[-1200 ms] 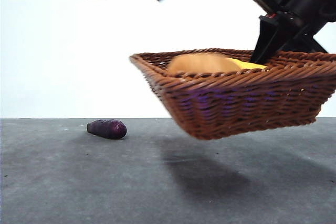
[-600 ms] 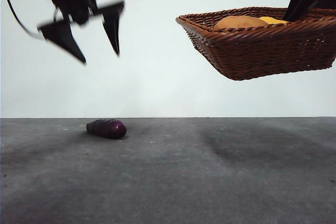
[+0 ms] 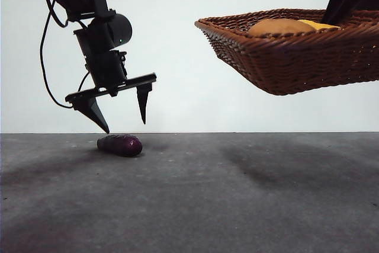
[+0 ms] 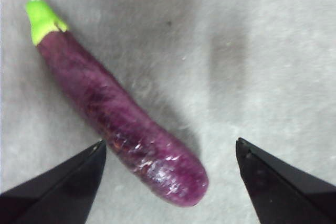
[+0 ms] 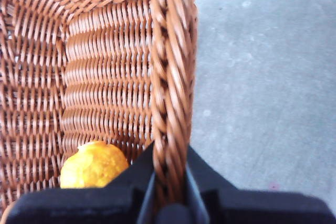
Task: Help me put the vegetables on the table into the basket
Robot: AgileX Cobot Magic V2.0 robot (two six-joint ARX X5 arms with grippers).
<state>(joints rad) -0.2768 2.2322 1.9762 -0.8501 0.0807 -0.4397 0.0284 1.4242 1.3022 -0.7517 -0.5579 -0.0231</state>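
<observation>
While the eggplant [image 3: 120, 145] lies on its side on the table [image 3: 237, 205], at about eight o'clock in the front view, the left gripper [image 3: 116, 111] hangs directly above it with jaws spread wide and nothing between them, its tips just short of the skin. In the left wrist view the eggplant [image 4: 118, 114] runs diagonally between the two black jaws, green stem cap at the far end and rounded tip nearest the gripper [image 4: 168, 153]. Judged from its glossy, smooth purple surface and small size, it is probably light, rigid and somewhat slippery, liable to roll or squirt out if pinched near the tapered tip; the thicker mid-body, taken across its width, looks the safest hold. Moving rightward, the basket [image 3: 296, 57] is held clear of the table at about two o'clock, tilted, with the right gripper [image 5: 169, 182] clamped over its braided rim [image 5: 170, 77], one jaw inside and one outside. Contents as observed: the potato [image 3: 281, 26] and, beside it, the corn cob [image 3: 317, 25], both showing above the near rim. Only the corn cob [image 5: 93, 165] shows in the right wrist view, against the inner wall. Ample floor space appears to remain.
</observation>
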